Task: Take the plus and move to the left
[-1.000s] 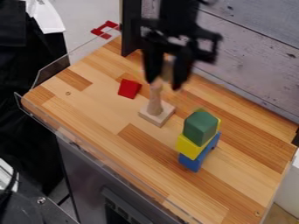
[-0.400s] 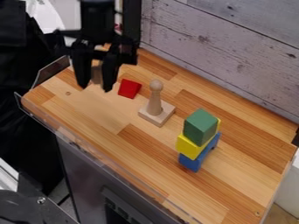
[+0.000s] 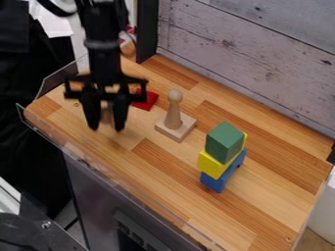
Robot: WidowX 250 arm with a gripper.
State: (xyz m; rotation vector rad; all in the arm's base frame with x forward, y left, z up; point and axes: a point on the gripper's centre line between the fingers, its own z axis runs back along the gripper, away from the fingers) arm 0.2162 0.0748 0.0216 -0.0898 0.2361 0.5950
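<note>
Camera view: since the last frame the gripper (image 3: 107, 130) has dropped lower in view, over the left end of the bench (image 3: 170, 191). A second ago it was up by the peg stand (image 3: 173, 117); now it's well clear, toward the bench's left corner. Stand and blocks haven't shifted.

Pincer: closed on a tan wooden piece (image 3: 107, 115), fingers either side of it. Probably the plus; blurred, can't confirm the shape. Can't tell if it touches the wood.

For the task: pick looks done, leftward carry looks mostly done. Next is likely lower and release. Watch the near-left edge, and the red block (image 3: 149, 100) just beside the gripper in view.

Count: 1 gripper, 1 wooden piece held, 1 peg stand upright mid-bench, 1 red block between stand and far-left edge. Stack toward the right end: 1 green block (image 3: 224, 142) over 1 yellow block (image 3: 212, 164) over 1 blue block (image 3: 212, 182).
</note>
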